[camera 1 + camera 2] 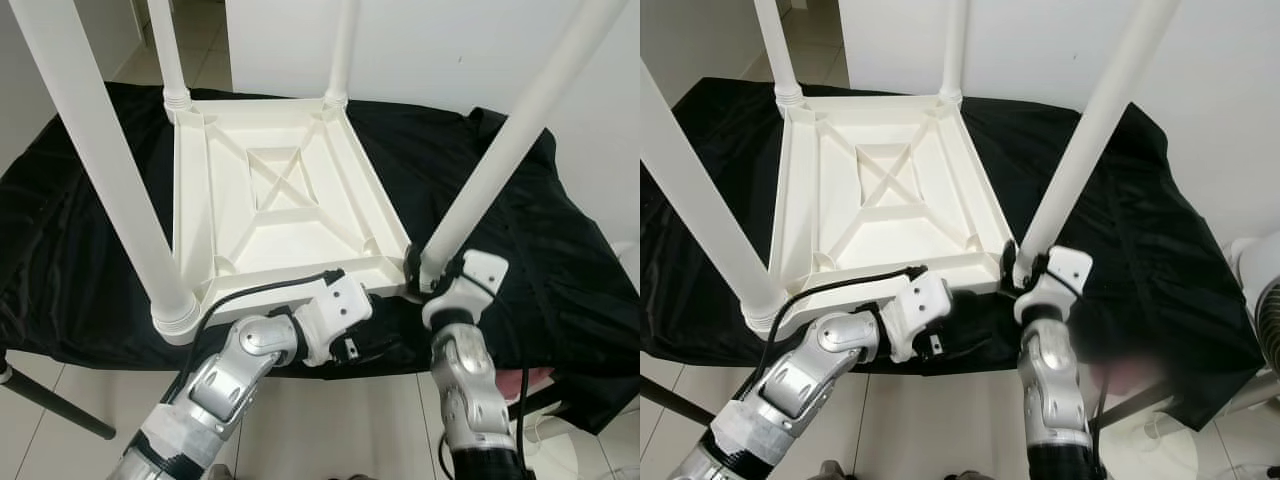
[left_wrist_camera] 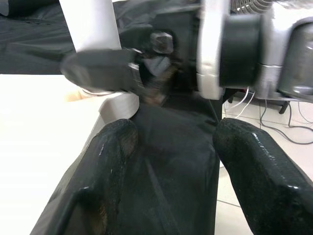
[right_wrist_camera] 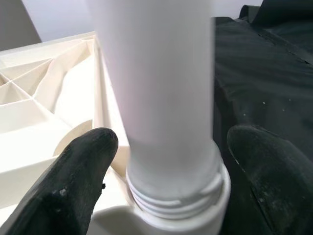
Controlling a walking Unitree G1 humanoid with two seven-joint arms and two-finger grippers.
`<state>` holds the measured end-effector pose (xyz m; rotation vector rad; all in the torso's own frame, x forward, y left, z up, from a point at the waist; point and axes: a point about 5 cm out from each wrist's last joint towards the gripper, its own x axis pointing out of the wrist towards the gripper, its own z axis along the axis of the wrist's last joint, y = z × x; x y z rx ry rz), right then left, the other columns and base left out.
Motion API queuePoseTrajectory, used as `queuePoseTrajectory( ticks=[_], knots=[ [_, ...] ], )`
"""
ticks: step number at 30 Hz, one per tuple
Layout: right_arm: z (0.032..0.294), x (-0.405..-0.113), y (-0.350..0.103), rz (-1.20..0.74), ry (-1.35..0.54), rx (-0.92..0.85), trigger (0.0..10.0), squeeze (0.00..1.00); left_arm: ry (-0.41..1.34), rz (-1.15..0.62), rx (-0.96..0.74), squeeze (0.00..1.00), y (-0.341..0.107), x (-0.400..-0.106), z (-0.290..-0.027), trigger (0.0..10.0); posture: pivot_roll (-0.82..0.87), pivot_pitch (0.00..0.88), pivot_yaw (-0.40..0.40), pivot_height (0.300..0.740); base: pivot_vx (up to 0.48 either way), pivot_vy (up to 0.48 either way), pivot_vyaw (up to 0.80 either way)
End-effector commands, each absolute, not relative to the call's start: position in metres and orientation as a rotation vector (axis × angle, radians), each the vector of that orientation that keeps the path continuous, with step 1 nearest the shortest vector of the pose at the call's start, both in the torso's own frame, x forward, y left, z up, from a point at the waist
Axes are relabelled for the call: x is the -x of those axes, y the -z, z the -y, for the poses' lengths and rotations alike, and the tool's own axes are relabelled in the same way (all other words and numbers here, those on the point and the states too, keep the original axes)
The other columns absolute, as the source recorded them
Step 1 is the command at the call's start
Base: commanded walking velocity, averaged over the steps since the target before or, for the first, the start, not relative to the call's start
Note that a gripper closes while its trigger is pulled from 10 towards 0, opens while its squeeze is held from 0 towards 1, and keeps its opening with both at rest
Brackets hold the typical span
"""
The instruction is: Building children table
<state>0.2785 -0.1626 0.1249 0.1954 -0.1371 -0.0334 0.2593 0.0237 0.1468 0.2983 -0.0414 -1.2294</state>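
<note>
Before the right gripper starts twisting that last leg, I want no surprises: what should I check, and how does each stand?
1. Right gripper astride the near right leg: ok, fingers either side, not closed.
2. Leg seated in its socket: cannot tell, threads still show.
3. The three other legs upright: ok.
4. Tabletop upside down on the black cloth: ok.
5. Left gripper open beside the tabletop's near edge: ok.

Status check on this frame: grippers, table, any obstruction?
Right gripper open around near-right leg at its socket. Left gripper open beside it, over black cloth. Upturned tabletop carries four legs. Nothing obstructing.
</note>
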Motion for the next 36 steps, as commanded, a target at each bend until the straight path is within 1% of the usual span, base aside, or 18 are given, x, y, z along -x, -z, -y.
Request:
queuePoseTrajectory(
  ticks=[1,4,7,9,12,14,16,22,23,24,25,26,27,28,36],
  knots=[
    [0.171,-0.277,-0.130,0.191,-0.011,-0.182,10.0,0.00,1.251,0.037,-0.301,0.00,-0.145,-0.256,-0.022,10.0,-0.03,0.070,-0.080,0.740,0.000,0.000,0.00],
    [0.174,-0.276,-0.131,0.203,-0.033,-0.169,10.0,0.00,1.251,0.037,-0.301,0.00,-0.146,-0.256,-0.022,10.0,-0.03,0.070,-0.080,0.740,0.000,0.000,0.00],
    [0.190,-0.282,-0.135,0.229,-0.146,-0.112,10.0,0.00,1.250,0.038,-0.301,0.00,-0.146,-0.258,-0.023,10.0,-0.04,0.074,-0.069,0.740,0.000,0.000,0.00],
    [0.194,-0.284,-0.136,0.231,-0.175,-0.089,10.0,0.00,1.250,0.038,-0.302,0.00,-0.146,-0.258,-0.023,10.0,-0.04,0.077,-0.063,0.740,0.000,0.000,0.00],
    [0.196,-0.288,-0.137,0.209,-0.283,-0.044,10.0,0.00,1.247,0.040,-0.305,0.00,-0.148,-0.260,-0.024,10.0,-0.04,0.078,-0.059,0.740,0.000,0.000,0.00],
    [0.196,-0.290,-0.137,0.201,-0.316,-0.033,10.0,0.00,1.246,0.041,-0.306,0.00,-0.148,-0.261,-0.024,10.0,-0.04,0.078,-0.059,0.740,0.000,0.000,0.00],
    [0.193,-0.296,-0.138,0.186,-0.398,0.007,10.0,0.00,1.243,0.044,-0.306,0.00,-0.149,-0.262,-0.024,10.0,-0.04,0.078,-0.057,0.740,0.000,0.000,0.00],
    [0.189,-0.305,-0.139,0.175,-0.455,0.037,10.0,0.00,1.243,0.046,-0.306,0.00,-0.150,-0.262,-0.023,10.0,-0.04,0.077,-0.058,0.740,0.000,0.000,0.00],
    [0.188,-0.311,-0.139,0.172,-0.489,0.049,7.1,0.00,1.243,0.048,-0.306,0.00,-0.150,-0.263,-0.022,10.0,-0.04,0.076,-0.059,0.740,0.000,0.000,0.00],
    [0.187,-0.312,-0.139,0.171,-0.497,0.052,3.6,0.00,1.243,0.049,-0.307,0.00,-0.150,-0.263,-0.022,10.0,-0.03,0.075,-0.061,0.740,0.000,0.000,0.00],
    [0.187,-0.312,-0.139,0.171,-0.497,0.052,3.6,0.00,1.243,0.049,-0.307,0.00,-0.150,-0.263,-0.022,10.0,-0.03,0.075,-0.061,0.740,0.000,0.000,0.00],
    [0.186,-0.315,-0.138,0.161,-0.504,0.062,2.7,0.00,1.243,0.050,-0.308,0.00,-0.150,-0.263,-0.022,10.0,-0.03,0.074,-0.066,0.740,0.000,0.000,0.00],
    [0.185,-0.316,-0.137,0.153,-0.511,0.069,2.2,0.00,1.243,0.051,-0.309,0.00,-0.150,-0.263,-0.022,10.0,-0.03,0.074,-0.066,0.740,0.000,0.000,0.00],
    [0.186,-0.317,-0.134,0.140,-0.515,0.063,0.0,0.00,1.241,0.053,-0.309,0.00,-0.151,-0.263,-0.022,10.0,-0.02,0.075,-0.071,0.740,0.000,0.000,0.00],
    [0.190,-0.315,-0.123,0.095,-0.508,0.047,0.0,0.00,1.226,0.047,-0.303,0.00,-0.150,-0.262,-0.024,10.0,-0.02,0.078,-0.082,0.740,0.000,0.000,0.00]
  ],
)
